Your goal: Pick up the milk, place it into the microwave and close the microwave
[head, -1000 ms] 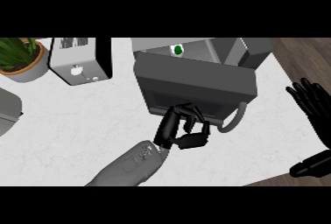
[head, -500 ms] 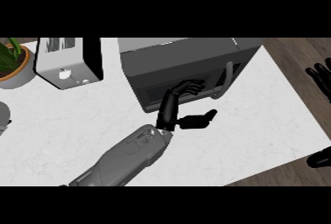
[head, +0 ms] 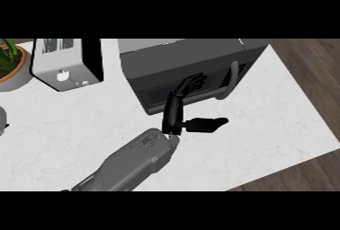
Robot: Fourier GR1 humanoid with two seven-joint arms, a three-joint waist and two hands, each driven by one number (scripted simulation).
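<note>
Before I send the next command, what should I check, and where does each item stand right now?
1. microwave door shut: ok, it looks flush with the body.
2. milk inside: cannot tell, no carton visible.
3. left hand unloaded: ok, fingers straight against the door, holding nothing.
4. Hand clear of the handle: ok, the handle sits to its right.
5. right hand position: cannot tell, out of view.

Single head view: looks steeply down onto white counter (head: 60,130), close range. Microwave (head: 179,58) top centre, toaster (head: 66,63) upper left, potted plant (head: 13,63) cropped at left edge, wood floor (head: 312,67) right.
</note>
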